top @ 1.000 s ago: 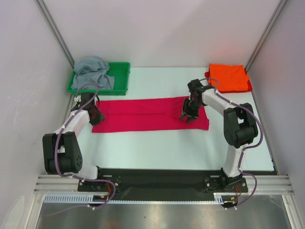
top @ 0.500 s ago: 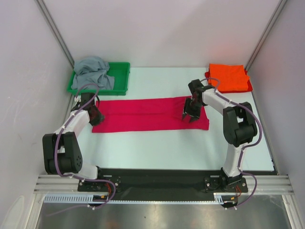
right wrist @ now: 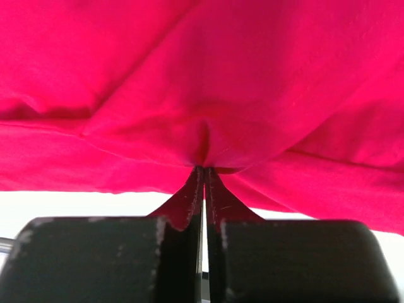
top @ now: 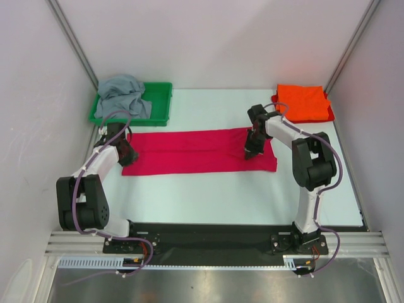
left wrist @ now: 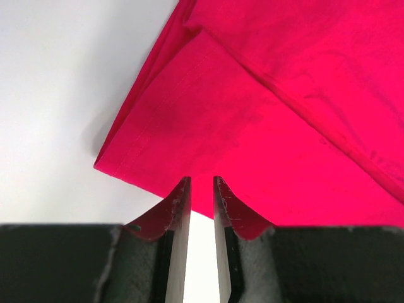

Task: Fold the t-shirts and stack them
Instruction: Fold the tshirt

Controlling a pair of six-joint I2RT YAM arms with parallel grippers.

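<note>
So the pink shirt (top: 196, 151) is laid out flat as a long strip across the middle of the worktop (top: 208, 196), folded lengthwise, so you can see a layered edge running along it. The right arm (top: 297, 142) is reaching in over the strip's right end, and the right jaws are pinched all the way closed on a little pucker of pink cloth. From the wrist view the fabric bunches up right at the tips. The left arm (top: 95, 167) is down at the strip's left end. The left jaws are only a narrow slit apart, with the tips sitting right at the shirt's near corner edge and bare worktop showing between them, so nothing looks clamped there. The orange shirt (top: 303, 103) is folded into a neat square at the far right corner. The grey shirt (top: 123, 95) is crumpled up in the green tray (top: 161, 101) at far left, bulging over its far side.
</note>
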